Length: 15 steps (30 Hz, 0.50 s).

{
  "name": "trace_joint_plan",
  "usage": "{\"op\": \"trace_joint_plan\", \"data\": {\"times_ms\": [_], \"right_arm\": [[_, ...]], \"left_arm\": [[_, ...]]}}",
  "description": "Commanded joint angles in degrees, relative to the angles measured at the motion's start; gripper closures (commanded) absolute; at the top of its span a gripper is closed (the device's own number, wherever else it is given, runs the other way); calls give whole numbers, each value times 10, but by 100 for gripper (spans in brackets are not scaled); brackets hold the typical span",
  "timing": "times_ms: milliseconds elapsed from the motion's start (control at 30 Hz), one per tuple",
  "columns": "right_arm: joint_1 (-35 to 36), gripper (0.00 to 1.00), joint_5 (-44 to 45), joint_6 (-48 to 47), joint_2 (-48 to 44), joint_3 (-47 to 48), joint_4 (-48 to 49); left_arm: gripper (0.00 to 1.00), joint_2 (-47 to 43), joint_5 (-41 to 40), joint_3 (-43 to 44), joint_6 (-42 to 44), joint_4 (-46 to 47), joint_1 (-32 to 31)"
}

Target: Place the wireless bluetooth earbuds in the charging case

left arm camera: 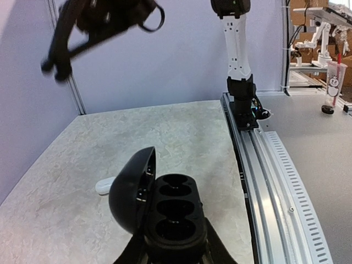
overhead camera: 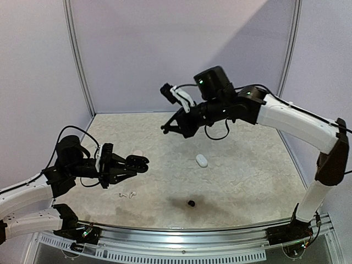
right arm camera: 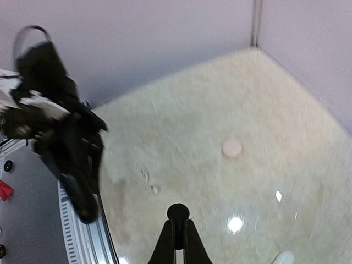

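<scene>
My left gripper is shut on a black charging case, held above the table's left side. Its lid stands open and both wells are empty, with the left gripper clamped round its base. High over the middle, my right gripper is shut on a glossy black earbud sticking out at its fingertips; the right gripper is well clear of the case. Another black earbud lies near the front edge. Two white earbuds lie below the left gripper.
A white pebble-shaped case lies at mid-table. A pale pinkish case sits just behind the black case and shows beside its lid. The metal rail runs along the near edge.
</scene>
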Motion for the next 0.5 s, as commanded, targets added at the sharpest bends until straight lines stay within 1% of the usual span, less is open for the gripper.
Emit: {"op": "trace_joint_plan", "data": {"times_ms": [0,67,133,367,467], "right_arm": [[49,100,-44,-98,-41,-20,137],[65,100,-75,-121,-39,-14,151],[80,100,-82,-159,-28,4,140],[123,100,-68,-272,43,87,21],[131,100,-44,-300,63,101,-1]], "left_arm": [[100,11,-5,3,-39,33,-8],[100,14,-7,8,-45,34,-8],[100,17,-7,12,-48,34,-8],[100,18,-7,14,-55,33,-8],[100,17,-6,15,-51,31,-8]]}}
